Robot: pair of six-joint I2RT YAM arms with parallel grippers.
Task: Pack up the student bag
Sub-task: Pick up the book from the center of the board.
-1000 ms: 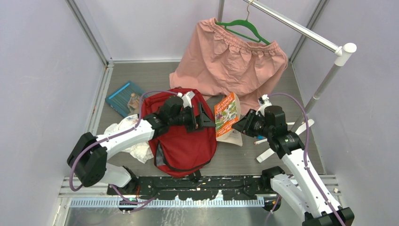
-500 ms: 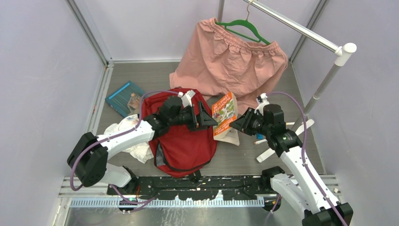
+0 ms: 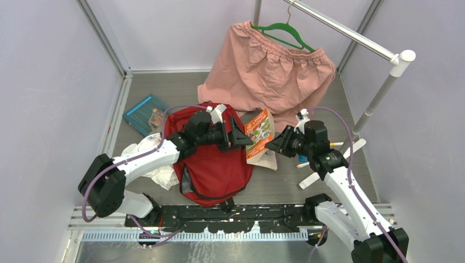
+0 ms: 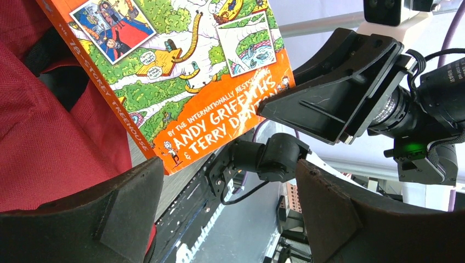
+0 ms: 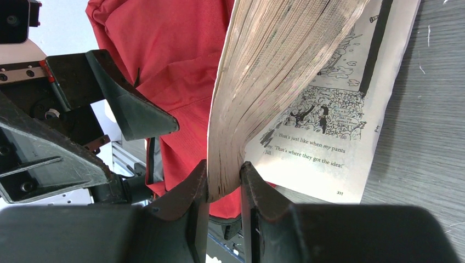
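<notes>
Grey table (image 3: 181,87) with a red bag (image 3: 216,170) lying flat on it and an orange book (image 3: 259,133) pinched just beside the bag.
Well to the left of all the fingers lie a blue book (image 3: 145,113) and a white bag (image 3: 149,160). The red bag lies under the left gripper (image 3: 241,137). Its fingers (image 4: 126,208) are spread wide with nothing between them, and their tips are near the orange book's cover. The orange book stands tilted at the red bag's right side. The right gripper (image 5: 224,181) has its fingers (image 5: 192,203) squeezed narrow on the book's thick pages. One page hangs open above the table just past them. Pink shorts (image 3: 268,71) hang on a green hanger (image 3: 285,30) behind.
</notes>
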